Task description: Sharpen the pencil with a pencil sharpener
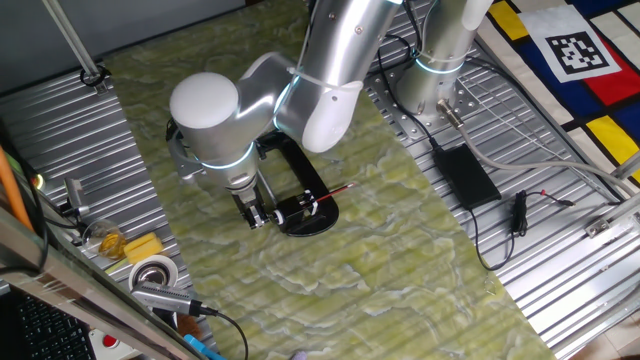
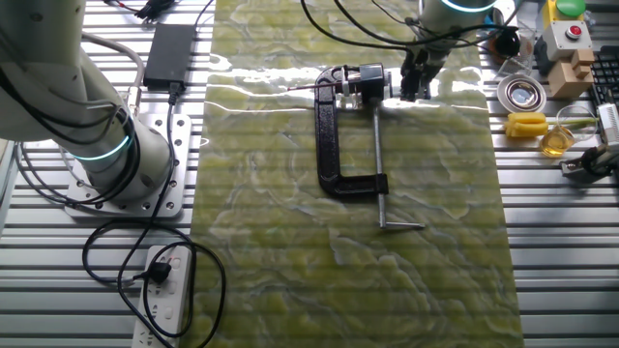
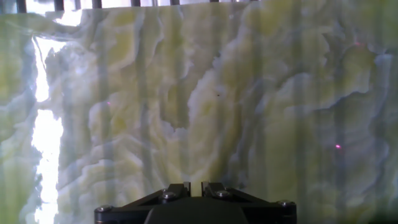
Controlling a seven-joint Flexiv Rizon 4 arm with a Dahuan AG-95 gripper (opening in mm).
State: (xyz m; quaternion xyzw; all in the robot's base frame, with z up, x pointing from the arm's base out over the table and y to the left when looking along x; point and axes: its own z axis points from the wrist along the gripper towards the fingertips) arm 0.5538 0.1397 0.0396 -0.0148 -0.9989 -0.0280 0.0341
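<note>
We see the gripper hanging low over the green marbled mat on the tabletop, just beside the pencil sharpener, with its jaws clenched together and holding nothing; in the hand view the two fingers meet with only a thin slit between them over bare mat. We find the pencil sharpener near the middle of the mat, its black C-shaped frame lying along the cloth in the other fixed view and its silver rod running beside the frame to a bent end. The pencil, thin and red, sticks out sideways from the sharpener's head, one end at the device and the other pointing away over the mat; we cannot tell how deep it sits inside. Off the mat, on the ribbed metal, we note a black power brick with its cable beside the arm's base, and on the opposite side a roll of tape and a yellow block.
</note>
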